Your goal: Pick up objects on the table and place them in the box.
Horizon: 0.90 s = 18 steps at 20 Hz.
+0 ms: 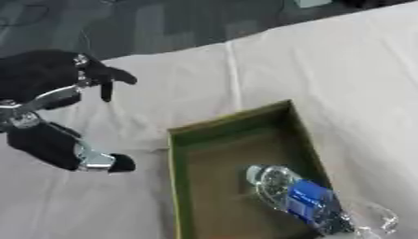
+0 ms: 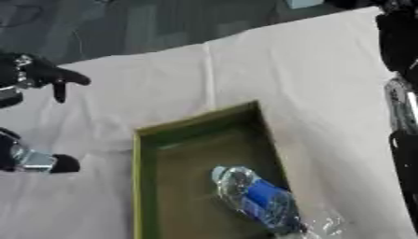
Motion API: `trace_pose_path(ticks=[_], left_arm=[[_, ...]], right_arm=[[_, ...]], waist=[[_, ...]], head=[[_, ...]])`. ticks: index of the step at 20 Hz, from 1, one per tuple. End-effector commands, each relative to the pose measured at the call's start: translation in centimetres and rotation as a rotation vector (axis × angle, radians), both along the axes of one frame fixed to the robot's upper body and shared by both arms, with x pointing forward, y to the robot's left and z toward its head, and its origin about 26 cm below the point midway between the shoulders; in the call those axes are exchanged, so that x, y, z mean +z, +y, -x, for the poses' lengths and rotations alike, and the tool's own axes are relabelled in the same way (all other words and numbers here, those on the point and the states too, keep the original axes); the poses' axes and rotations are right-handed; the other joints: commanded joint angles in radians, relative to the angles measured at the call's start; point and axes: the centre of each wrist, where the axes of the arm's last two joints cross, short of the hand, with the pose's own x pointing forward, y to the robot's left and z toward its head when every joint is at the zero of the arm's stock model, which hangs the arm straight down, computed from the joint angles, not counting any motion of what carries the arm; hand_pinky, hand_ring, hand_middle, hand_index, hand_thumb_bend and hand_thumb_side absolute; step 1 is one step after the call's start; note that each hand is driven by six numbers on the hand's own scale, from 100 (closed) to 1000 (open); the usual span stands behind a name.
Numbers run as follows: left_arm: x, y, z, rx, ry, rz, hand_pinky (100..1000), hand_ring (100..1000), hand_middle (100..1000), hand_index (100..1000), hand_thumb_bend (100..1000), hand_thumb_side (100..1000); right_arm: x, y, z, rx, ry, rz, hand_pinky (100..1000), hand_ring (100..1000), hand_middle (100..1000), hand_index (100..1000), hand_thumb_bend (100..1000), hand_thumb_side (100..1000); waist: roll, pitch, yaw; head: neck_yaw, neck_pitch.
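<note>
Left hand (image 1: 57, 84) open, empty; right hand's state unclear. Clear blue-labelled plastic bottle (image 1: 303, 200) overhung green cardboard box (image 1: 176, 140); could roll out.

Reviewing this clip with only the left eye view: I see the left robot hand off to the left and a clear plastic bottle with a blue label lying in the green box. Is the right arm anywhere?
Observer: Yes. In the right eye view a black and silver right arm runs down the picture's right edge; I cannot make out a robot hand on it.
Operator: Is it touching the box or the bottle?
Observer: No. Bare white tablecloth shows between that arm and both the green rectangular box and the clear plastic bottle with a blue label.
</note>
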Motion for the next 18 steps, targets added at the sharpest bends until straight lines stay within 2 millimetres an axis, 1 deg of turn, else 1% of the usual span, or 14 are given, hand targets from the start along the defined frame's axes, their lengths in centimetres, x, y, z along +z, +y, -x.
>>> trace_pose_path(ticks=[1, 2, 4, 5, 6, 7, 9, 10, 11, 13, 15, 16, 17, 18], left_arm=[[0.5, 1.1, 0.4, -0.08, -0.119, 0.152, 737, 828, 566, 909, 313, 834], [0.2, 1.4, 0.4, -0.113, -0.148, 0.21, 764, 838, 569, 909, 246, 845], [-0.5, 1.9, 0.4, -0.174, -0.207, 0.317, 784, 848, 572, 909, 205, 876], [-0.9, 2.1, 0.4, -0.197, -0.232, 0.365, 788, 851, 579, 908, 170, 915], [-1.3, 2.3, 0.4, -0.216, -0.249, 0.404, 788, 851, 579, 908, 170, 915], [-2.0, 2.3, 0.4, -0.237, -0.25, 0.47, 798, 867, 626, 909, 100, 1000], [-3.8, 2.0, 0.4, -0.293, -0.192, 0.679, 798, 901, 738, 930, 100, 1000], [-4.4, 1.9, 0.5, -0.315, -0.157, 0.771, 799, 904, 749, 934, 100, 1000], [-5.3, 1.6, 0.5, -0.339, -0.106, 0.896, 804, 926, 869, 971, 109, 1000], [-6.7, 1.0, 0.6, -0.389, -0.003, 1.132, 824, 949, 981, 997, 109, 1000], [-7.7, 0.4, 0.7, -0.449, 0.093, 1.338, 835, 965, 1000, 1000, 100, 1000], [-8.0, 0.1, 0.7, -0.481, 0.137, 1.42, 833, 969, 1000, 1000, 100, 1000], [-8.4, -0.3, 0.8, -0.515, 0.184, 1.495, 832, 972, 1000, 1000, 100, 1000], [-8.6, -0.6, 0.8, -0.545, 0.227, 1.551, 832, 971, 1000, 1000, 100, 1000]], right_arm=[[1.2, -0.2, 0.2, 0.015, -0.094, 0.092, 710, 793, 901, 758, 448, 1000], [1.2, -0.2, 0.1, 0.015, -0.095, 0.094, 710, 793, 900, 757, 450, 1000], [1.2, -0.2, 0.1, 0.017, -0.098, 0.099, 710, 793, 900, 755, 455, 1000], [1.2, -0.2, 0.0, 0.017, -0.099, 0.102, 710, 793, 900, 754, 457, 1000], [1.2, -0.2, 0.0, 0.018, -0.1, 0.104, 710, 793, 900, 754, 457, 1000], [1.2, -0.1, 0.0, 0.02, -0.101, 0.106, 710, 793, 900, 753, 460, 1000], [1.2, -0.1, -0.1, 0.024, -0.103, 0.11, 710, 793, 900, 752, 463, 1000], [1.2, 0.0, -0.1, 0.025, -0.103, 0.112, 710, 793, 900, 752, 463, 1000], [1.1, 0.0, -0.1, 0.027, -0.103, 0.112, 711, 794, 901, 752, 464, 1000], [1.1, 0.0, -0.2, 0.03, -0.102, 0.114, 711, 794, 901, 752, 467, 1000], [1.0, 0.1, -0.2, 0.033, -0.103, 0.115, 711, 794, 901, 750, 471, 1000], [1.0, 0.1, -0.3, 0.035, -0.104, 0.116, 711, 794, 900, 749, 448, 1000], [1.0, 0.1, -0.3, 0.037, -0.105, 0.116, 711, 794, 900, 748, 475, 1000], [1.0, 0.2, -0.3, 0.039, -0.105, 0.117, 711, 794, 900, 748, 475, 1000]], waist=[[-0.011, -0.012, 0.007], [-0.013, -0.011, 0.009], [-0.017, -0.008, 0.018], [-0.019, -0.007, 0.024], [-0.021, -0.007, 0.028], [-0.023, -0.005, 0.035], [-0.028, -0.003, 0.047], [-0.029, -0.002, 0.051], [-0.031, -0.001, 0.056], [-0.036, 0.001, 0.066], [-0.042, 0.002, 0.074], [-0.045, 0.003, 0.078], [-0.048, 0.004, 0.082], [-0.051, 0.004, 0.086]], head=[[-0.013, 0.003], [-0.014, 0.004], [-0.019, 0.006], [-0.021, 0.007], [-0.022, 0.007], [-0.024, 0.007], [-0.026, 0.007], [-0.027, 0.008], [-0.029, 0.008], [-0.031, 0.009], [-0.035, 0.013], [-0.037, 0.015], [-0.037, 0.018], [-0.038, 0.021]])
